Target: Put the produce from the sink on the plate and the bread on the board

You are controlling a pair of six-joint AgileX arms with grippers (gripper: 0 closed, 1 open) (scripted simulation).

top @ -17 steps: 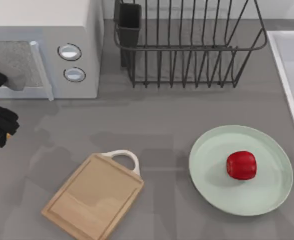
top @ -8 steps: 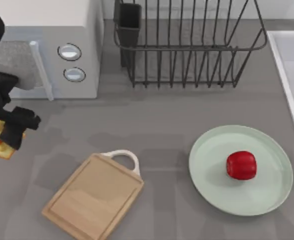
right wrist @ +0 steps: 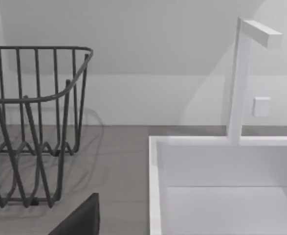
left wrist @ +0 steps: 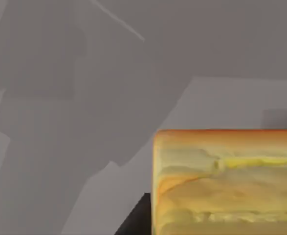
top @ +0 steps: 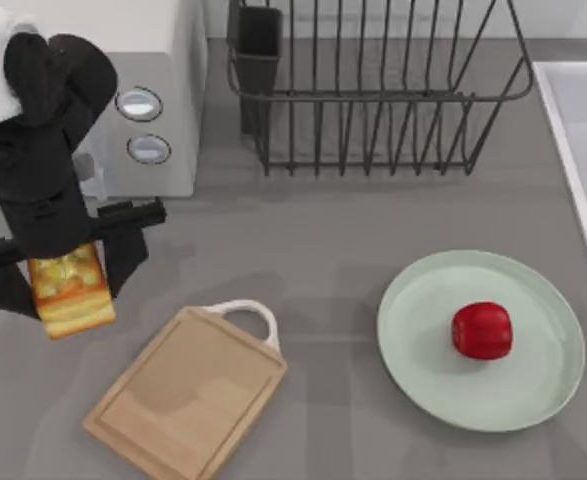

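Bread (top: 70, 290) pinched in left gripper (top: 65, 272), held above the table just left of the board (top: 185, 392) — not yet over it.
Released too early, lands beside the wood; loose grip — slips. Tomato (top: 481, 330) already on plate (top: 533, 400).

The left gripper (top: 65, 275) is hanging over the tabletop (top: 323, 220) at nine o'clock, its jaws clamping the bread (top: 69, 291). The board (top: 185, 392) is lying near it at seven o'clock, bare. The produce (top: 481, 330) is sitting on the plate (top: 423, 350) at four o'clock.
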